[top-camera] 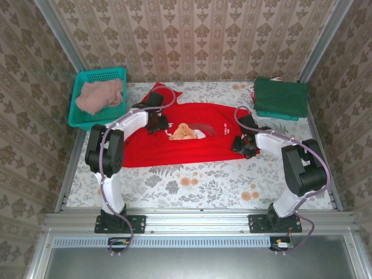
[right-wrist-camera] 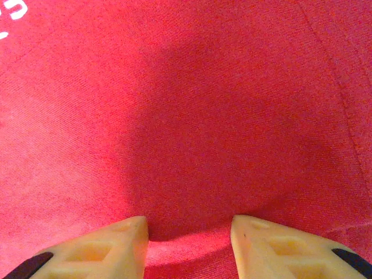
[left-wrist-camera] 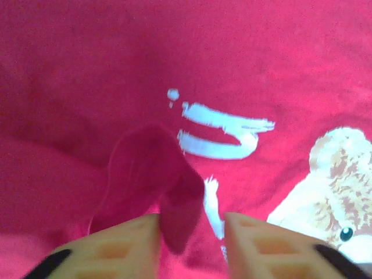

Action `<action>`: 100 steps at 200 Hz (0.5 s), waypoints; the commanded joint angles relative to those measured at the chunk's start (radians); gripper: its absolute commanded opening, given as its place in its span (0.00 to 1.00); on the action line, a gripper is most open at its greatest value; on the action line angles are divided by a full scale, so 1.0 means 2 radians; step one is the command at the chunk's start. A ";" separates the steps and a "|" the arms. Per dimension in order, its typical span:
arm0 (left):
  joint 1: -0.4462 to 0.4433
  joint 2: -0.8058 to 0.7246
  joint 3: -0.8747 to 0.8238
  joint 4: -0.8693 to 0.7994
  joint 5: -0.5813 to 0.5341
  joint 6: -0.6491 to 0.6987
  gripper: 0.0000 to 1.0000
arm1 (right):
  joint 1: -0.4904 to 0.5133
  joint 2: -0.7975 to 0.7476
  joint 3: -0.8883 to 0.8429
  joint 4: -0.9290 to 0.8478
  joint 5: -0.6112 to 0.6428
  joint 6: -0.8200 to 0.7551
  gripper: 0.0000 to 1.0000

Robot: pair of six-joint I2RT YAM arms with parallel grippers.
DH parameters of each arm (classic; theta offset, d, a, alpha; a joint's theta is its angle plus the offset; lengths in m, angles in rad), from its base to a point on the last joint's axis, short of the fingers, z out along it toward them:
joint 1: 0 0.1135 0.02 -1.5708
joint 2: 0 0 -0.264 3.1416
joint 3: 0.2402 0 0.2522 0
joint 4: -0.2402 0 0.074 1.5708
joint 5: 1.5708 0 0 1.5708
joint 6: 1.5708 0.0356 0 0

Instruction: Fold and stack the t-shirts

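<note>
a tabletop (top-camera: 192, 183) covered in a pale floral pattern carries everything. a red t-shirt (top-camera: 197, 145) lies partly folded across its middle, print side up. a teal mesh basket (top-camera: 99, 74) holding a dusty pink tee (top-camera: 99, 96) sits at the far left corner, and folded dark green tees (top-camera: 282, 96) are stacked at the far right corner.
</note>
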 commanded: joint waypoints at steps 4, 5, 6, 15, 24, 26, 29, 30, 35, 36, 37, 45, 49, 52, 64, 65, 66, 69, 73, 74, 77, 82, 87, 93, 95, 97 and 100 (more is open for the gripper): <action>0.004 0.031 0.042 -0.023 0.001 0.016 0.22 | 0.001 -0.003 -0.010 -0.001 0.002 -0.010 0.44; 0.003 0.032 0.044 -0.023 0.003 0.017 0.21 | 0.001 -0.002 -0.010 -0.001 0.003 -0.010 0.44; 0.003 0.033 0.045 -0.024 0.004 0.018 0.20 | 0.001 -0.003 -0.010 -0.001 0.003 -0.010 0.44; 0.000 0.039 0.056 -0.025 0.008 0.024 0.13 | 0.001 0.000 -0.008 -0.001 0.003 -0.011 0.44; -0.005 0.043 0.068 -0.025 0.008 0.028 0.06 | 0.002 0.003 -0.007 -0.002 0.002 -0.012 0.44; -0.006 0.043 0.070 -0.025 0.009 0.030 0.04 | 0.001 0.004 -0.007 -0.002 0.003 -0.012 0.44; -0.008 0.045 0.074 -0.025 0.010 0.031 0.02 | 0.001 0.004 -0.006 -0.002 0.003 -0.012 0.44; -0.008 0.045 0.075 -0.026 0.010 0.032 0.01 | 0.001 0.005 -0.006 -0.002 0.002 -0.012 0.44; -0.012 0.048 0.082 -0.028 0.009 0.037 0.00 | 0.001 0.006 -0.006 -0.001 0.002 -0.012 0.44; -0.013 0.049 0.084 -0.028 0.008 0.037 0.00 | 0.001 0.006 -0.006 -0.001 0.002 -0.012 0.44; -0.014 0.050 0.085 -0.029 0.008 0.037 0.00 | 0.001 0.006 -0.006 0.000 0.001 -0.011 0.44; -0.020 0.057 0.099 -0.037 0.004 0.042 0.00 | 0.001 0.006 -0.006 0.000 0.000 -0.012 0.44; -0.022 0.061 0.108 -0.043 0.002 0.045 0.00 | 0.001 0.006 -0.005 0.000 0.000 -0.012 0.44; -0.024 0.065 0.114 -0.047 0.001 0.047 0.01 | 0.001 0.006 -0.005 0.000 -0.001 -0.012 0.44; -0.027 0.081 0.140 -0.069 -0.008 0.051 0.03 | 0.001 0.006 -0.006 0.000 -0.004 -0.012 0.44; -0.027 0.083 0.142 -0.071 -0.009 0.051 0.04 | 0.001 0.006 -0.006 -0.001 -0.004 -0.012 0.44; -0.027 0.084 0.143 -0.072 -0.009 0.051 0.05 | 0.001 0.006 -0.006 -0.001 -0.004 -0.012 0.44; -0.027 0.087 0.147 -0.076 -0.010 0.053 0.09 | 0.001 0.006 -0.005 0.000 -0.003 -0.012 0.44; -0.027 0.091 0.151 -0.078 -0.009 0.056 0.20 | 0.001 0.005 -0.006 0.000 -0.005 -0.012 0.44; -0.027 0.092 0.152 -0.078 -0.008 0.056 0.23 | 0.001 0.005 -0.006 0.000 -0.005 -0.011 0.44; -0.027 0.096 0.155 -0.080 -0.007 0.057 0.30 | 0.001 0.006 -0.006 0.000 -0.006 -0.012 0.44; -0.027 0.103 0.161 -0.083 -0.006 0.058 0.37 | 0.001 0.004 -0.007 0.000 -0.005 -0.012 0.44; -0.027 0.110 0.166 -0.087 -0.005 0.060 0.42 | 0.001 0.004 -0.007 -0.001 -0.005 -0.012 0.44; -0.027 0.118 0.174 -0.092 -0.003 0.064 0.49 | 0.001 0.004 -0.006 -0.002 -0.004 -0.012 0.44; -0.027 0.120 0.176 -0.095 -0.003 0.065 0.51 | 0.001 0.004 -0.006 -0.003 -0.004 -0.013 0.44; -0.027 0.122 0.178 -0.096 -0.003 0.066 0.52 | 0.001 0.003 -0.006 -0.005 -0.004 -0.013 0.44; -0.027 0.124 0.180 -0.100 -0.004 0.066 0.54 | 0.001 0.003 -0.005 -0.006 -0.003 -0.013 0.44</action>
